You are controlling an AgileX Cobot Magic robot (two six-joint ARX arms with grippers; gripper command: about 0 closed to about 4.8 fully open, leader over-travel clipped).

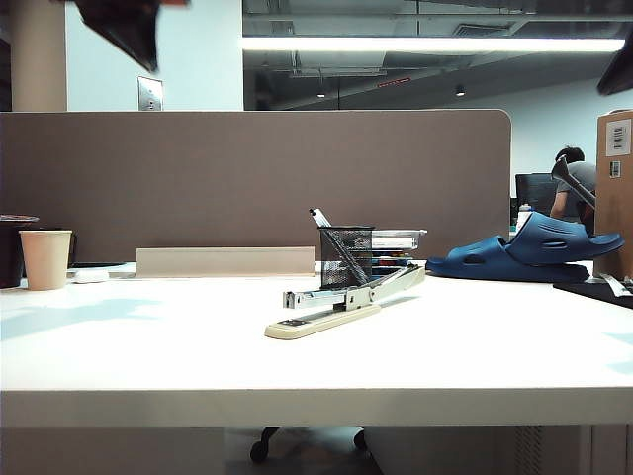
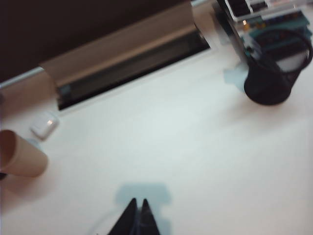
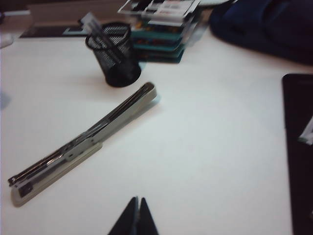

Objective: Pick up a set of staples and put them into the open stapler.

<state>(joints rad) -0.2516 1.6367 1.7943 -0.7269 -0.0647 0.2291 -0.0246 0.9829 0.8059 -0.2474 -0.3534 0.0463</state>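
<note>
On the white counter (image 1: 148, 346) you will find the stapler (image 1: 341, 302) lying near the middle, its beige base flat and its silver magazine and arm running from the near left end to the far right end, where it stops just beside the black mesh pen cup (image 1: 345, 255). In the right wrist view the stapler (image 3: 83, 144) lies diagonally with the pen cup (image 3: 115, 58) beyond its far end, apart from it. The right tool (image 3: 138, 215) hangs above bare counter on the near side of the stapler, its two dark fingers pressed together with nothing between them. The left tool (image 2: 137, 218) hangs over the left part of the counter, well apart from the stapler; its fingers likewise meet at the tips, and you cannot see anything gripped between them. You cannot make out the set of staples in any view. A paper cup (image 1: 45, 258) stands at the far left, with a small white oval object (image 1: 90, 276) just to its right. Blue sandals (image 1: 529, 252) lie at the far right, and stacked boxes (image 3: 161, 34) sit behind the pen cup.
</note>
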